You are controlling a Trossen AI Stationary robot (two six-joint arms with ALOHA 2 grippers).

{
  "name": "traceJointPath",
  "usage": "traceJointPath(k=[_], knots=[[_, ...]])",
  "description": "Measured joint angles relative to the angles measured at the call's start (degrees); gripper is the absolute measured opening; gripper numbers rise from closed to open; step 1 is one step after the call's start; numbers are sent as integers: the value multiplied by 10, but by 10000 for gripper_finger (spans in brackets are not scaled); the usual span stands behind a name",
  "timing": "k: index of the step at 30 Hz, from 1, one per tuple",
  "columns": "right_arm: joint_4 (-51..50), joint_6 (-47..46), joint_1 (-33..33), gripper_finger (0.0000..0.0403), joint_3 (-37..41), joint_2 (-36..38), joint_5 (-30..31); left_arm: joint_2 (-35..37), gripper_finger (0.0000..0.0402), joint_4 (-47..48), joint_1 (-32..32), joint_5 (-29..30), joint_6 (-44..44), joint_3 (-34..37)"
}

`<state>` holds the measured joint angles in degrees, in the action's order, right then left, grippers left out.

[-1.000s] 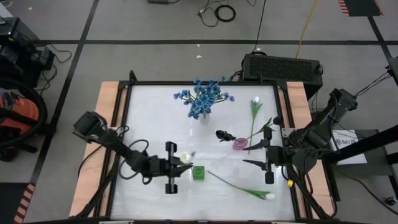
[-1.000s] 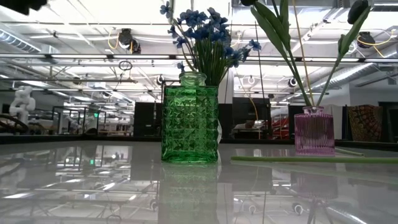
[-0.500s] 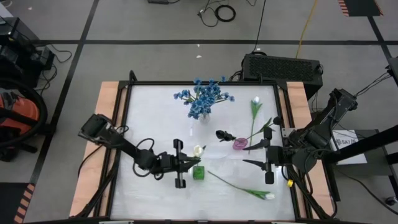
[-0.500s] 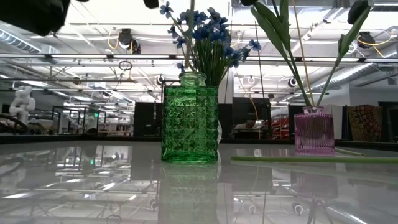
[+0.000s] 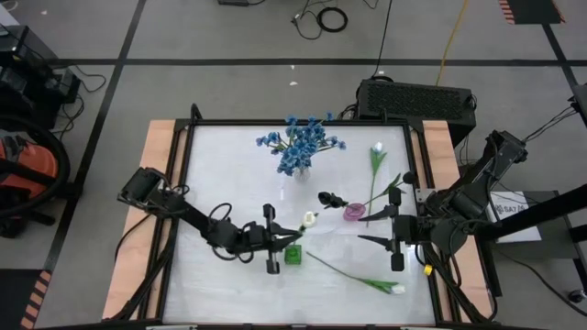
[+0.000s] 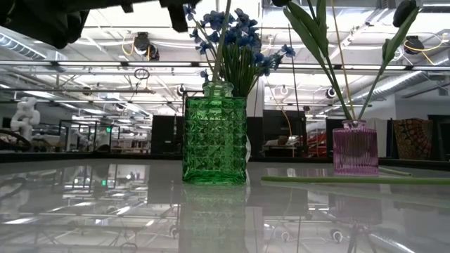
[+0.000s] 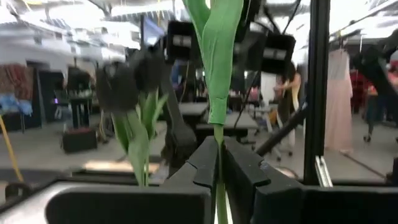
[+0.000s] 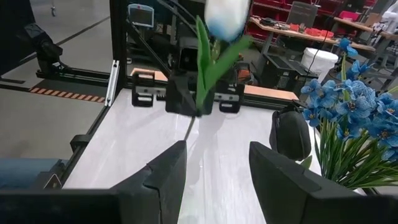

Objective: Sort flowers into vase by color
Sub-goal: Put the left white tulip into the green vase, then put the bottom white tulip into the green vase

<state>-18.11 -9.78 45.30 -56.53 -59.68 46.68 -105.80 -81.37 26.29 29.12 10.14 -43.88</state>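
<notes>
White tulip [image 5: 310, 219] in the left end effector [image 5: 284, 238] has been carried across the worktop [image 5: 229, 165] over the past second, from slightly to the left of the green vase [image 5: 293, 255] to a spot just above and behind it, so the stem now hangs over the vase mouth. That suggests the placing step is close: the flower looks lined up for lowering into the green vase, which the low view shows with only a stem at its neck. The left end effector is still clenched on the stem, its two dark fingers [image 7: 205, 165] pinching the green stalk as the left wrist view shows, though the grip may be starting to ease. The tulip's long axis runs roughly upright, bud uppermost and tipped slightly toward the right arm, cut end pointing down at the vase. The right end effector [image 5: 396, 240] waits near the right edge, fingers apart and holding nothing. Another white tulip [image 5: 396, 289] lies flat on the worktop, its stem running diagonally toward the green vase. Blue blossoms [image 5: 301, 145] stand at the far side, and the pink vase [image 5: 354, 213] holds other stems.
</notes>
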Motion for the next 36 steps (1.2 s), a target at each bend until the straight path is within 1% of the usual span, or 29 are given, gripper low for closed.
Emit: traceJointPath(k=[6,10,16,21,23,26,29,33,36], knots=[[0,0,0,167,0,0,0,0,31,68,-13,0,-37,0],[0,0,0,167,0,0,-2,0,32,100,-15,-3,-39,0],[0,0,1,167,0,0,-2,0,33,123,-15,-6,-39,0],[-1,-13,5,167,0,0,-5,7,34,164,-14,-29,-54,0],[-1,-13,10,167,0,0,-3,10,42,176,-14,-33,-62,0],[0,-14,16,167,0,0,3,17,71,201,-14,-35,-69,0],[-2,-15,26,167,-7,0,23,27,115,224,-14,-30,-75,0],[-3,-15,43,167,-18,0,33,38,174,262,-10,1,-83,0],[-1,-15,64,167,-23,0,33,59,206,312,-4,20,-84,0]])
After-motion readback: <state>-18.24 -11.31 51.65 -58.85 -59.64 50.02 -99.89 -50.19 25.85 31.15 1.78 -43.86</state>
